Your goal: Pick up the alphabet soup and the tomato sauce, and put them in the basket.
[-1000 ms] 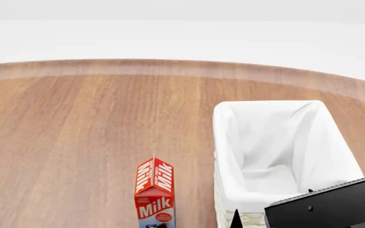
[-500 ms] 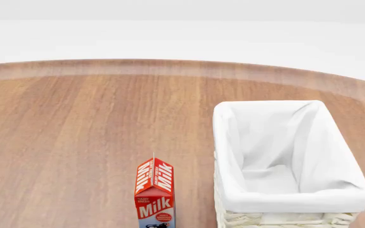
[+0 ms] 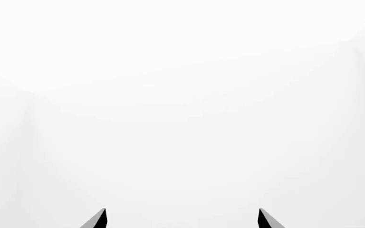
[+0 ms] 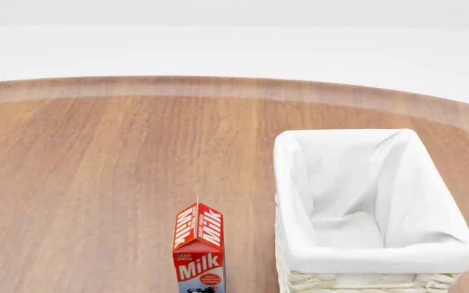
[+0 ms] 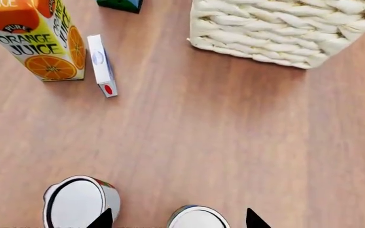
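The right tool (image 5: pixel 177 219) is spread open, its two dark tips on either side of a silvery can top (image 5: pixel 198 217) whose label is hidden. A second can (image 5: pixel 80 201) stands just beside it. The left tool (image 3: pixel 181 219) is open too, holding nothing, facing blank white. On the desk (image 5: pixel 233 133) beyond stand the wicker basket (image 5: pixel 284 28), its white lining empty in the head view, an "ORANGE JUICE" carton (image 5: pixel 36 38) and a small white box (image 5: pixel 101 64). A red "Milk" carton (image 4: pixel 199 247) stands near the basket.

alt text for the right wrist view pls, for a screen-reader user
Looking down at a wooden table, the open right gripper hangs over a silvery-topped can, with a second can standing beside it. Farther off are the woven basket, an orange juice carton and a small white box.
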